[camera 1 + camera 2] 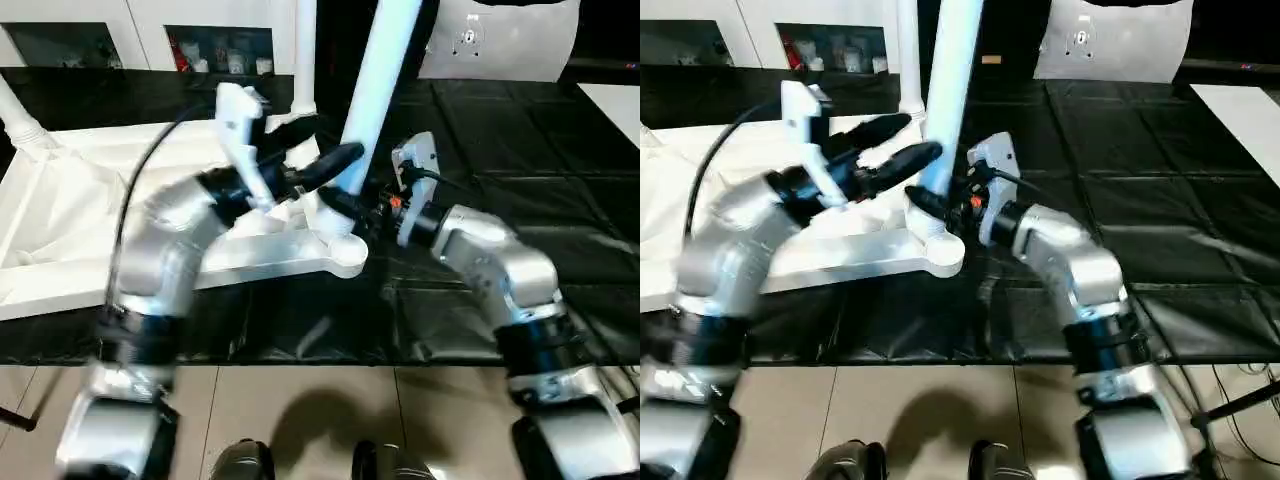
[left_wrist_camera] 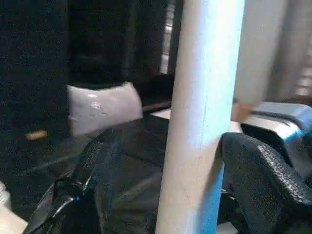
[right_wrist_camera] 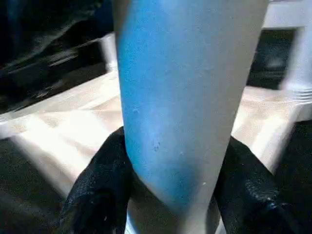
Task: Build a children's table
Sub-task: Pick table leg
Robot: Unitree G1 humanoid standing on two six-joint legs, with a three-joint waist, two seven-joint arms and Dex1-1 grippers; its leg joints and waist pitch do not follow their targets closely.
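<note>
The right gripper (image 3: 170,185) has its two black fingers (image 3: 100,187) clamped on the lower end of a white leg (image 1: 380,85), one pad on each side of the round shaft, just above the corner socket (image 1: 343,252) at the centre of the head view. The left gripper (image 1: 320,150) reaches in from the left of the frame with its fingers (image 1: 335,162) apart, one on each side of the same leg a little higher up; whether either pad touches the shaft I cannot tell.

The leg looks like smooth, hollow plastic: light, stiff and probably slippery, so a low grip close to the socket seems best for steering it without levering. The tabletop (image 1: 70,215) lies underside up on the black desk (image 1: 520,190), filling the left and centre of the frame, with another leg (image 1: 305,55) already standing at the upper centre and a third (image 1: 15,120) at the upper left edge. Being light, the top could slide if the leg is pushed sideways.

Both silver forearms rise from the bottom corners and converge on the near corner, wrists bent inward towards each other.
</note>
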